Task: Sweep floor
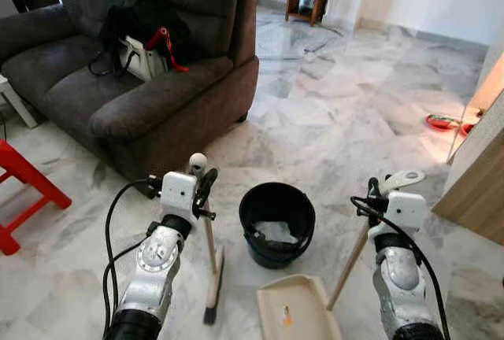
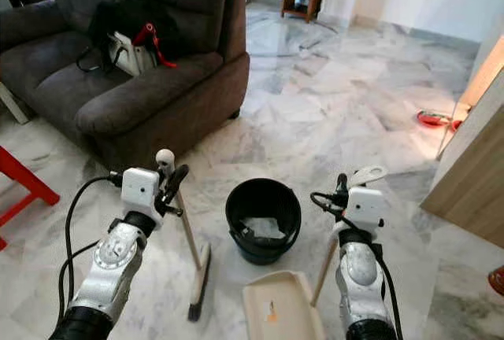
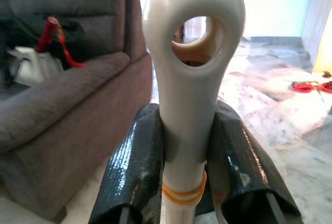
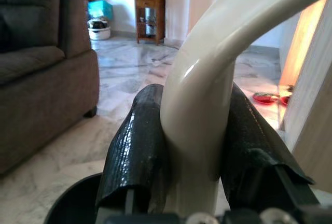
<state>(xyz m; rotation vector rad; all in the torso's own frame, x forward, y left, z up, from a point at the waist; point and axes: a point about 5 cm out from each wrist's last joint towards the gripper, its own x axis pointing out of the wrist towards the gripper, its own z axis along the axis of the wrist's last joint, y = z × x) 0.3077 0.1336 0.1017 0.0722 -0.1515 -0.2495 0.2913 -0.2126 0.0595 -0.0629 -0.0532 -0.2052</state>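
Already gripped at both tools: left end effector clamped on the cream top of the broom handle, just under its hanging loop, both black fingers pressed flat against the sides. Right end effector closed likewise on the curved cream grip of the dustpan handle.

Lower centre of the head views: broom running down from the left end effector, slightly tilted, its dark brush head resting on the marble floor. Beside it, toward lower right, cream dustpan lying flat on the floor with a small orange scrap inside. Between the two arms, a black bucket with something pale in the bottom. Upper left, a dark grey sofa carrying a bag.

Probably light and stiff, both of them: thin wooden shafts, plastic ends. Glossy plastic grips likely slippery, so liable to twist or slide in the fingers. Held this high, long lever below, so little control over the brush head; a lower hold on the shaft likely steadier. Bristles soft, expected to bend under pressure.
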